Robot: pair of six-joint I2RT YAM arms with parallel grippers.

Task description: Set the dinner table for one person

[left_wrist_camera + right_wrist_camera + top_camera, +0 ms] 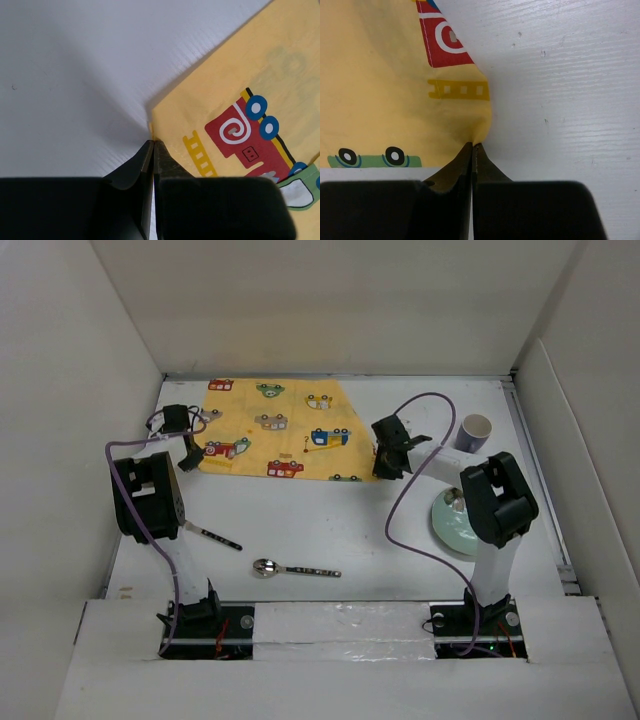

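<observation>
Surface first: the dinner table (330, 530), a large flat plain white rectangular work surface, carries everything else. Toward its far edge lies a yellow rectangular cloth placemat printed with cartoon cars (280, 430), slightly askew. At the right side, partly under the right arm, sits a round pale green plate (442, 530) with something small and shiny on it that I cannot identify. Beyond the plate stands a small cup (476, 432), white inside and dark outside. Nearer the arm bases lies a metal spoon with a dark patterned handle (295, 569), and to its left a second dark-handled utensil (212, 536), its head hidden by the left arm.

The left gripper (152, 142) is pressed together right at the near left corner of the placemat, apparently nipping the cloth edge. The right gripper (472, 145) is closed on the near right corner, where the fabric puckers into the tips.

Positioning the placemat looks like the step in hand, with plate, cup and cutlery not yet arranged. The next move probably calls for both arms to travel together at matched pace, keeping the cloth taut and low, and to stop short of the spoon or risk covering it.
</observation>
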